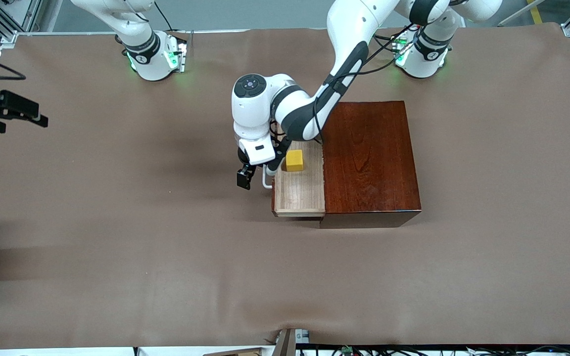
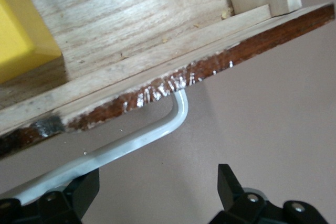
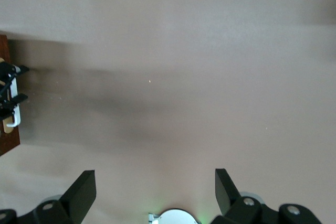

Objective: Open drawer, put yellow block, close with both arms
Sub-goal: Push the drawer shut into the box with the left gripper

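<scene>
Resting inside the pulled-out drawer (image 1: 299, 190), the yellow block (image 1: 295, 160) sits near the middle of the tray's length. The left gripper (image 2: 157, 192), fingers apart, straddles the white handle (image 2: 157, 132), seen close only in its wrist view. The right gripper (image 3: 155, 192) waits, fingers spread, over bare table (image 3: 173, 51).

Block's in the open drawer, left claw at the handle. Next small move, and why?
Probably ease the left claw in against the drawer front and start pushing it shut. The yellow block already sits in the tray, the drawer is pulled out of the wooden box, and the open claw straddles the white handle. The right claw waits open over bare table and should probably stay out of the way.
</scene>
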Controlling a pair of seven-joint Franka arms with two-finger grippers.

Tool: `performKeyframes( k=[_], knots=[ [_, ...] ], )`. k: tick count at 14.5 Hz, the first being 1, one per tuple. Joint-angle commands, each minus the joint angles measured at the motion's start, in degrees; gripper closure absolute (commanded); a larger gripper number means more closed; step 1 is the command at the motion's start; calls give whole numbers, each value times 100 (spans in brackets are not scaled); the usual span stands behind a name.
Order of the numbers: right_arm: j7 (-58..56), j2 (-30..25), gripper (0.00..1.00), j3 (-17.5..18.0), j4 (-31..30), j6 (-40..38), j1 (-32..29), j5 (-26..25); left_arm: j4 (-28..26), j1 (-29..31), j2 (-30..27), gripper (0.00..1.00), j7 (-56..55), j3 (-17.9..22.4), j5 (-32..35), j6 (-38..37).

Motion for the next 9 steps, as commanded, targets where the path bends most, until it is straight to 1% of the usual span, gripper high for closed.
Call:
performKeyframes(
  k=[1, 3, 6, 8, 9],
  knots=[
    [-92, -409, 0, 97, -572, 207, -42, -175, 94, -3, 26, 0, -106, 107, 88, -640],
    [-258, -426, 0, 106, -615, 225, -25, -307, 94, -3, 26, 0, -106, 125, 97, -799],
    [-374, -584, 0, 106, -844, 330, -25, -325, 94, -3, 17, 0, -98, 169, 89, -1071],
    [-374, -768, 0, 123, -1115, 558, 37, -325, 94, -3, 8, 0, -89, 177, 97, -1212],
    [-374, -795, 0, 123, -1134, 576, 46, -334, 94, -3, 8, 0, -80, 186, 97, -1291]
  ],
)
